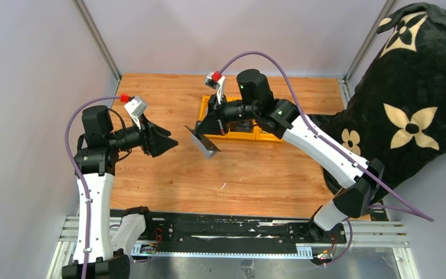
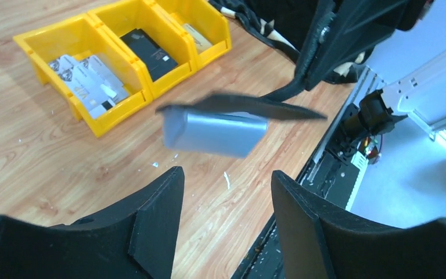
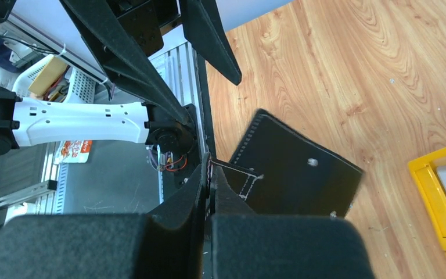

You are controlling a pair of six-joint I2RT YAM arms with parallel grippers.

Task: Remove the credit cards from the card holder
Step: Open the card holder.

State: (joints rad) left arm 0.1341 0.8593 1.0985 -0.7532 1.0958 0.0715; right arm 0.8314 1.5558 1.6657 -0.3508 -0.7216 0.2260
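Wood worktop (image 1: pixel 255 174), yellow bins (image 2: pixel 111 116) at back. Right fingers (image 3: pixel 200 195) clamped on card holder (image 2: pixel 215 132) strap, holder hanging open midair just ahead of left fingers (image 1: pixel 165 140), which stand apart, empty. Step: lining up grab. Next move, imo: left fingers need card edge; can't spot cards yet.

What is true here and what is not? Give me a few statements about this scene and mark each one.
1. The right claw is shut on the card holder. True.
2. The card holder lies flat on the table. False: it hangs in the air, pinched by its strap tab.
3. The left claw is open, with nothing between its fingers. True.
4. The yellow bins are all empty. False: one holds pale cards, and the next holds a black item.
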